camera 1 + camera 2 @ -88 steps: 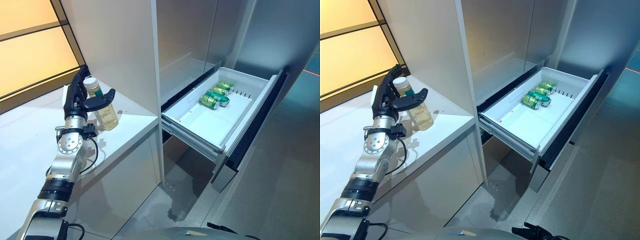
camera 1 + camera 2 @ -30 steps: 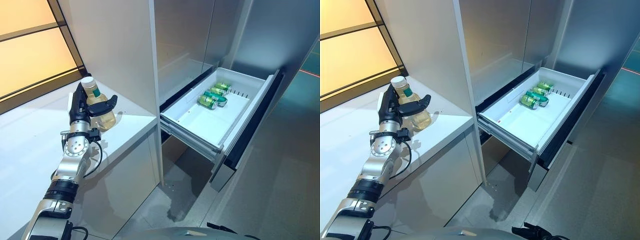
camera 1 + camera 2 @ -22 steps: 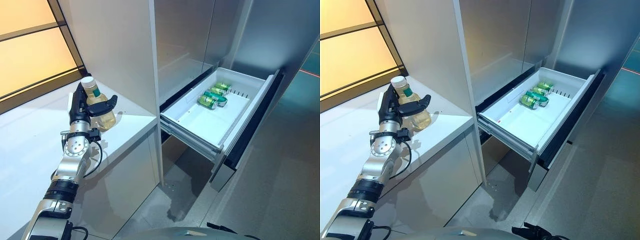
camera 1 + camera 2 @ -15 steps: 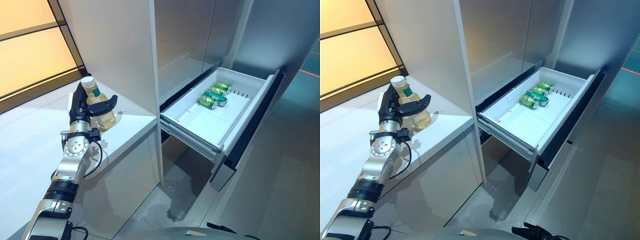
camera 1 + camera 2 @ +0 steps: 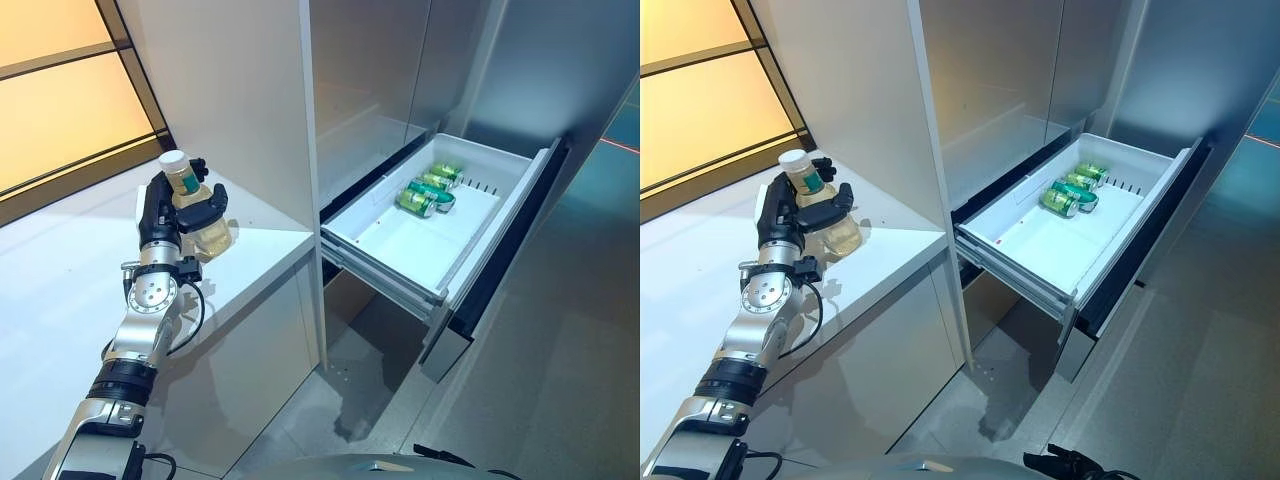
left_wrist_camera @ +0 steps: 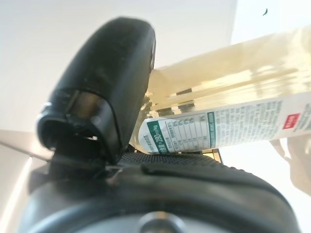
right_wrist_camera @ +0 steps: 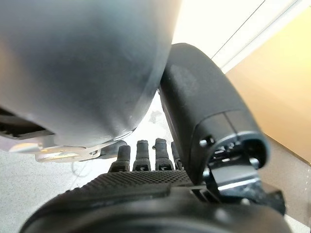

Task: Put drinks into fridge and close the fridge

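Observation:
A clear bottle of pale yellow drink (image 5: 200, 222) with a white cap stands on the white counter (image 5: 60, 290), beside the tall white cabinet wall. My left hand (image 5: 158, 215) is at the bottle, with its fingers and thumb curling round the bottle's upper body. The left wrist view shows the thumb (image 6: 107, 82) pressed against the labelled bottle (image 6: 243, 111). The fridge drawer (image 5: 400, 250) is pulled out at the right, with green cans (image 5: 428, 190) lying at its far end. My right hand (image 7: 146, 194) shows in its wrist view with its fingers relaxed, holding nothing.
The drawer's dark front panel (image 5: 500, 270) juts out over the grey floor (image 5: 560, 380). The near half of the drawer holds nothing. The counter's front edge (image 5: 250, 290) ends next to the drawer. An orange lit wall (image 5: 60, 90) stands behind the counter.
My left hand's fingers and thumb are closing round the bottle; half a second ago the hand was open beside it with the thumb spread.

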### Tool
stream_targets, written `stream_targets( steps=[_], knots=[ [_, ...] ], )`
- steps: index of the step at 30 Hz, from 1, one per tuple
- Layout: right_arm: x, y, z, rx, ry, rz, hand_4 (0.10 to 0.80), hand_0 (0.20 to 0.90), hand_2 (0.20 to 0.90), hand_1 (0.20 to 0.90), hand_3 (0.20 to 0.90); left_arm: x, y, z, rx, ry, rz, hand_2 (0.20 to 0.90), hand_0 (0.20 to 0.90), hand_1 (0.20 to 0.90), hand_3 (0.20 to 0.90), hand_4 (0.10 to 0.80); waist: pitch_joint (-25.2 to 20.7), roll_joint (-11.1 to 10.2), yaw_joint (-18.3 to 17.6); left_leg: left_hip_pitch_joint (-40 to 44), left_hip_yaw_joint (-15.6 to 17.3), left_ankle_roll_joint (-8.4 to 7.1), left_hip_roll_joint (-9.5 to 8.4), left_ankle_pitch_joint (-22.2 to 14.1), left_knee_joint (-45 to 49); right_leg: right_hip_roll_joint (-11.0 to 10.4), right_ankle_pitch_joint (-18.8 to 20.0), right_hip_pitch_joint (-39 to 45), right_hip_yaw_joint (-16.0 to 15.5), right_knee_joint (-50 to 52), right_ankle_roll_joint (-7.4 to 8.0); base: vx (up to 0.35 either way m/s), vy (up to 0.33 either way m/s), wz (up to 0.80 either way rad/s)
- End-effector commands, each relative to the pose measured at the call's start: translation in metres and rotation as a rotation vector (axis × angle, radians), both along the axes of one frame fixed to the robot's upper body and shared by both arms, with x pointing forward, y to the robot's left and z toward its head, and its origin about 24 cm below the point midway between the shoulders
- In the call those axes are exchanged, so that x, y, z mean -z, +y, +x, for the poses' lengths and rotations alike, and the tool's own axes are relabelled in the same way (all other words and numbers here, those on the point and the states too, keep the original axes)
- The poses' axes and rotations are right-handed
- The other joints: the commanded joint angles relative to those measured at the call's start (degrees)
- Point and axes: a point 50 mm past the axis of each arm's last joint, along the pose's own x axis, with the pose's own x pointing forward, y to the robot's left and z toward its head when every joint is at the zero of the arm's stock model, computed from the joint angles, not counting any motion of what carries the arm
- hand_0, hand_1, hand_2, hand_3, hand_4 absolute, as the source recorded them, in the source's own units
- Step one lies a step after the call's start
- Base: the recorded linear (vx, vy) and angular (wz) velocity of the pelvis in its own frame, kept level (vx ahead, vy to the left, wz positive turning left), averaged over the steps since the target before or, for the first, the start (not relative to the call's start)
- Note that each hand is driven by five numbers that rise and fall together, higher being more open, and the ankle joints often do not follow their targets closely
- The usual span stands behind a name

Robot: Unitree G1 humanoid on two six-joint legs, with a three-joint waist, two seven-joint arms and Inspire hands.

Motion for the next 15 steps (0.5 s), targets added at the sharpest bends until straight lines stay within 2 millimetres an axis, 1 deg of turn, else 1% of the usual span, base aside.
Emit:
stream_targets(
  steps=[1,6,7,8,10,11,12,15],
  knots=[
    [0.001,0.002,0.000,-0.034,0.014,0.013,0.800,0.900,0.900,0.900,0.900,-0.041,-0.005,0.009,0.052,-0.242,-0.088,0.300,0.300,0.300,0.200,0.100,-0.1,1.1,-0.6,0.8,2.2,1.03,-1.16,-7.3,2.1,2.7,-4.5,-3.8,0.1,6.7,2.28,0.000,0.000,0.00],
    [-0.001,0.004,0.005,-0.036,-0.024,0.030,0.800,0.900,0.900,0.900,0.900,-0.060,-0.011,0.004,0.110,-0.382,-0.165,0.300,0.300,0.300,0.200,0.100,-0.2,1.0,-0.5,0.8,2.0,1.02,-1.17,-7.3,2.1,2.7,-4.5,-3.9,0.2,6.8,2.22,0.000,0.000,0.00],
    [-0.003,0.005,0.013,-0.085,-0.068,0.021,0.800,0.900,0.900,0.900,0.900,-0.070,-0.017,0.001,0.145,-0.435,-0.178,0.300,0.300,0.300,0.200,0.100,-0.1,0.9,-0.4,0.8,1.9,1.02,-1.14,-7.2,2.1,2.7,-4.5,-3.9,0.2,6.8,2.16,0.000,0.000,0.00],
    [-0.004,0.007,0.019,-0.122,-0.094,0.017,0.800,0.900,0.900,0.900,0.900,-0.076,-0.020,0.000,0.168,-0.463,-0.184,0.300,0.300,0.300,0.200,0.100,-0.1,0.9,-0.4,0.8,1.8,1.05,-1.13,-7.2,2.0,2.7,-4.5,-3.9,0.2,6.9,2.14,0.000,0.000,0.00],
    [-0.010,0.013,0.037,-0.221,-0.181,0.011,0.800,0.900,0.900,0.900,0.900,-0.090,-0.030,-0.004,0.238,-0.533,-0.212,0.300,0.300,0.300,0.200,0.100,0.1,0.7,-0.3,0.7,1.5,1.05,-1.12,-7.2,2.2,2.7,-4.5,-4.0,0.1,7.0,2.09,0.000,0.000,0.00],
    [-0.012,0.016,0.043,-0.234,-0.206,0.015,0.800,0.900,0.900,0.900,0.900,-0.093,-0.033,-0.005,0.262,-0.549,-0.221,0.300,0.300,0.300,0.200,0.100,0.1,0.6,-0.3,0.7,1.4,1.04,-1.13,-7.2,2.2,2.7,-4.6,-4.0,0.0,7.1,2.06,0.000,0.000,0.00],
    [-0.019,0.022,0.057,-0.260,-0.271,0.033,0.800,0.900,0.900,0.900,0.900,-0.099,-0.039,-0.008,0.319,-0.585,-0.244,0.300,0.300,0.300,0.200,0.100,0.2,0.5,-0.2,0.6,1.3,1.01,-1.09,-7.2,2.2,2.6,-4.6,-4.0,-0.2,7.1,2.01,0.000,0.000,0.00],
    [-0.040,0.043,0.091,-0.311,-0.447,0.085,0.800,0.900,0.900,0.900,0.900,-0.107,-0.055,-0.013,0.480,-0.648,-0.334,0.300,0.300,0.300,0.200,0.100,0.4,0.3,-0.3,0.6,1.0,0.99,-1.00,-7.0,2.2,2.6,-4.6,-4.1,-0.4,7.3,1.90,0.000,0.000,0.00]
  ],
)
